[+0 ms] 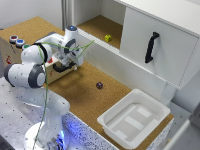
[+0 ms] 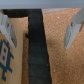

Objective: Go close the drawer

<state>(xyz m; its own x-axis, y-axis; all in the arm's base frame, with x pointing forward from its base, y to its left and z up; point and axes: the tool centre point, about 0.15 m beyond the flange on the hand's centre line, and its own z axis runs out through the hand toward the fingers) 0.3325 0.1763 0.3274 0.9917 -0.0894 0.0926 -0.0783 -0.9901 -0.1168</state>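
The arm is bent low over the wooden box at the exterior view's left, its hand pressed in close against the box's front. The drawer sits there, a light-wood front with a black bar handle, mostly hidden behind the wrist from where I stand. How far it is pulled out I cannot tell from this side.

The wrist view is the clearer one. The handle runs as a thick black bar down the picture, with pale wood beside it and cork beyond. The gripper has its two fingers spread well apart, one to each side of the bar, and neither seems to be touching it. Nothing is held.

So I would say the approach is nearly over and the closing push is the step to come. The fingers straddle the handle, which puts the hand square to the drawer front. The next move, as I judge it, calls for lowering the open fingers further around the handle, then a straight, steady shove along the drawer's slide into the box, with contact on the bar or the front, and no sideways drift that could skew or jam it. No grasp looks needed for a push.

Elsewhere stand a white tub and a white cabinet door, well apart from all this.
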